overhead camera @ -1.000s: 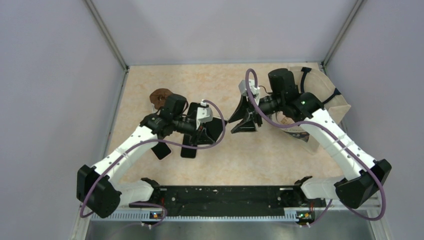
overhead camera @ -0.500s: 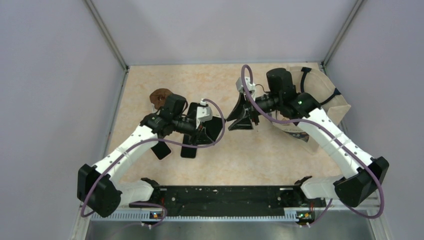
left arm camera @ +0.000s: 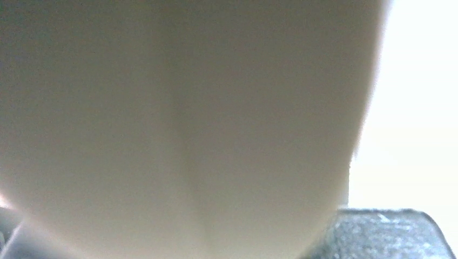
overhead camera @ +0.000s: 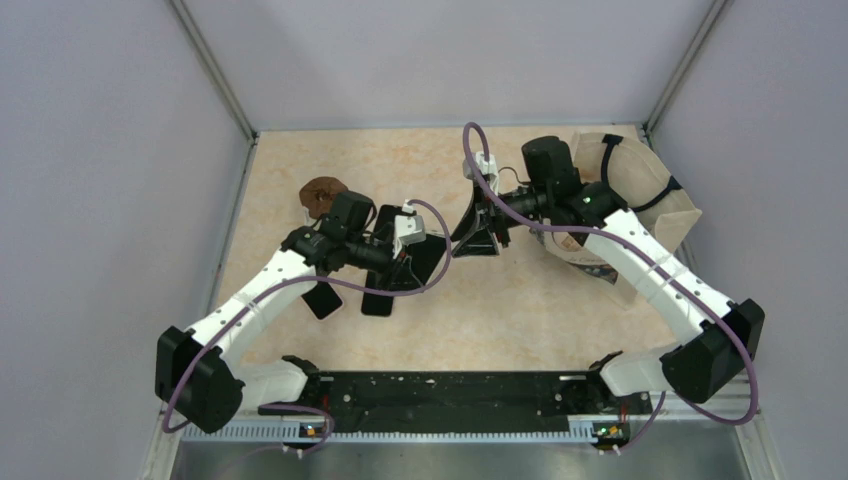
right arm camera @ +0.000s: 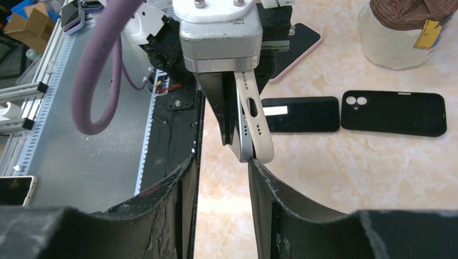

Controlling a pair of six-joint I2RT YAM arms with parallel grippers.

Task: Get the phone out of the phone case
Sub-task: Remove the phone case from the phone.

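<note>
My left gripper [overhead camera: 418, 250] is shut on a phone in a cream case [right arm camera: 253, 121] and holds it on edge above the table. In the left wrist view the case [left arm camera: 189, 124] fills the frame as a blurred beige surface, with one dark finger pad [left arm camera: 386, 234] at the lower right. My right gripper [overhead camera: 468, 238] is open and empty right beside the left one. In the right wrist view its fingertips [right arm camera: 256, 164] reach the phone's lower end, which sits at the right finger's tip, not in the gap.
On the table lie a bare black phone [right arm camera: 301, 114], an empty black case [right arm camera: 394, 112] and a phone in a pink case [right arm camera: 300, 46]. A jar with a brown top [right arm camera: 397, 29] stands beyond. A beige basket [overhead camera: 645, 185] is at the back right.
My right gripper has moved left and a little back, closing in on the phone held by my left gripper. The left arm has barely moved.
</note>
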